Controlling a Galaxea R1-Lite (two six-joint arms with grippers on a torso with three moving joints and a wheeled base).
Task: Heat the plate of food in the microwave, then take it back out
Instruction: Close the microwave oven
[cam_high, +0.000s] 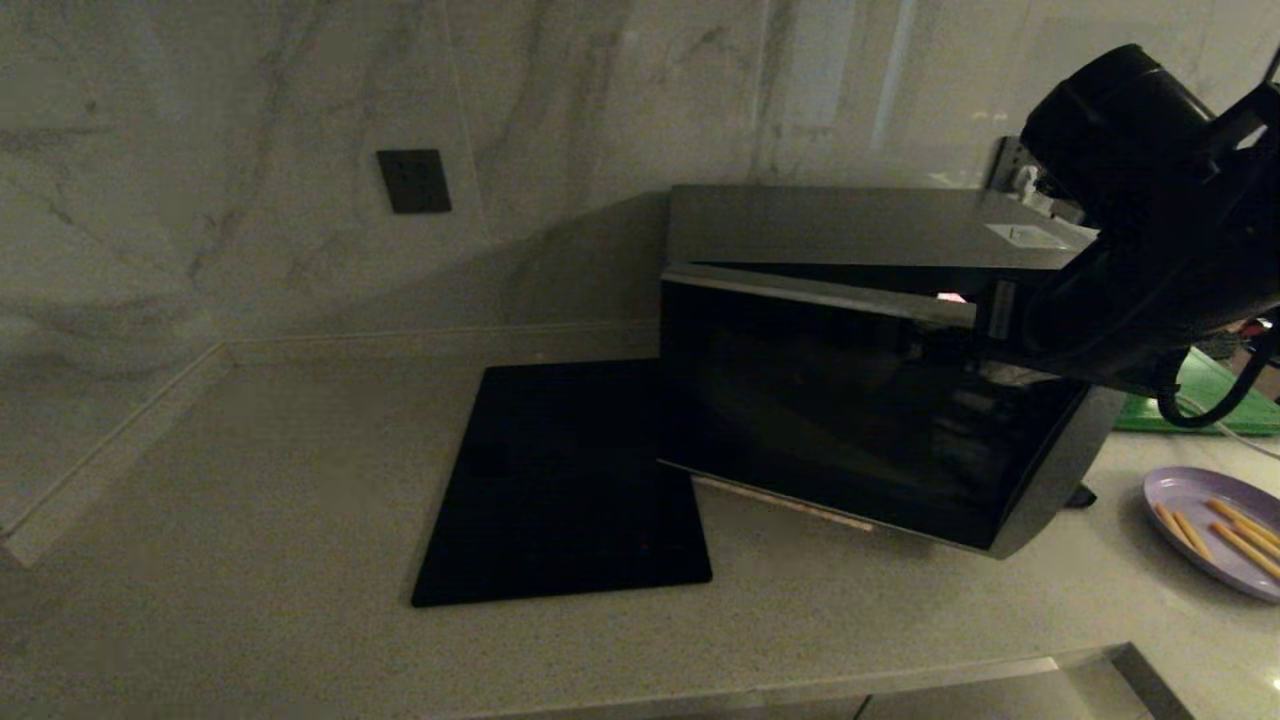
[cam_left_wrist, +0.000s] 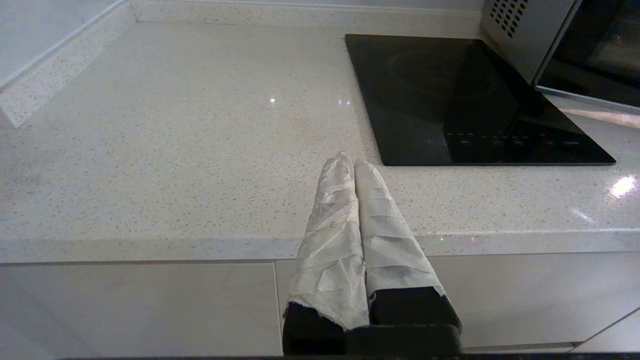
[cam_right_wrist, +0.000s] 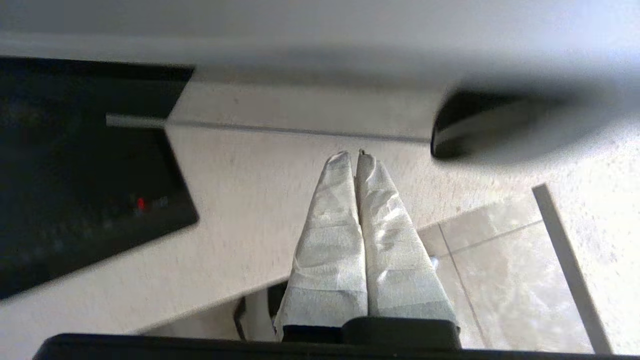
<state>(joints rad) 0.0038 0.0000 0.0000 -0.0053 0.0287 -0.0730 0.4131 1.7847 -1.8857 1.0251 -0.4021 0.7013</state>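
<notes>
The left gripper (cam_left_wrist: 352, 162) hovers at the counter edge, its 2 wrapped fingers pressed together; the black slab (cam_left_wrist: 470, 95) lies just beyond. The right gripper (cam_right_wrist: 352, 155), also closed, sits near the microwave (cam_high: 850, 410), door ajar. The plate of food (cam_high: 1215, 530) rests beside the microwave.

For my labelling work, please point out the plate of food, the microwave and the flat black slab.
plate of food (cam_high: 1195, 497): head view, bare purple surface left of the sticks.
microwave (cam_high: 830, 420): head view, middle of the dark glass door.
flat black slab (cam_left_wrist: 450, 95): left wrist view, middle of its glossy top.
</notes>
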